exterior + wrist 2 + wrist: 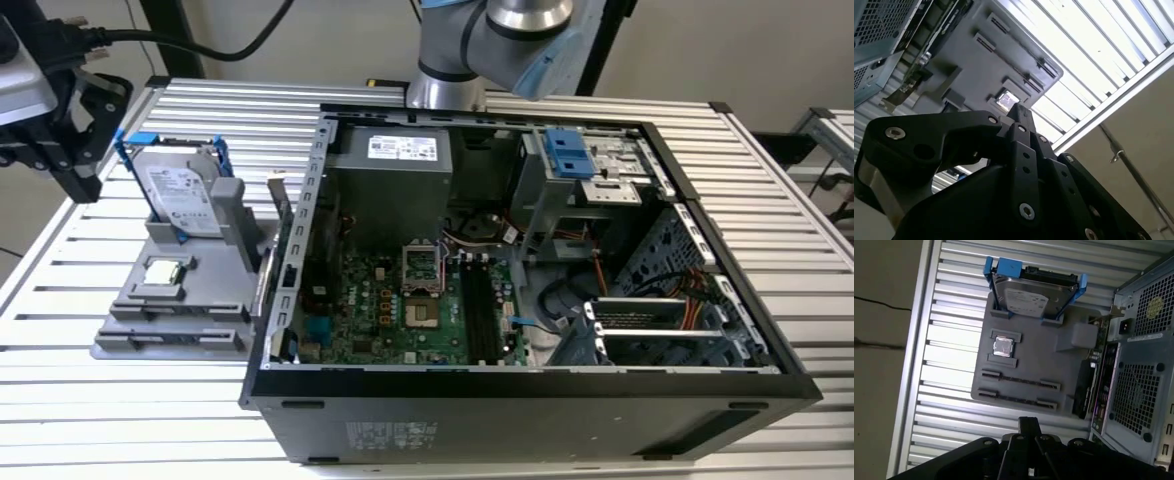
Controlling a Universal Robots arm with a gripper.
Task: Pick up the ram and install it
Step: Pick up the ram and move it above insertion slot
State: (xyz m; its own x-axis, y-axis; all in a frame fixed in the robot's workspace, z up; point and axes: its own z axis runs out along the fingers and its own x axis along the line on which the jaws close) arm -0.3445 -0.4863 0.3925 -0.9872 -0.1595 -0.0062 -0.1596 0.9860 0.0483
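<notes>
In the exterior view my claw (1019, 116) hangs at ten o'clock of the gray fixture (187, 300), fingers pressed together on nothing. The ram (268, 288), as best I can tell, is the pair of thin dark sticks in the slotted holders at the fixture's six o'clock end. Bare slatted table (134, 400) lies open at six o'clock. The hard drive (180, 195) carries a white label; I cannot read its print.
</notes>
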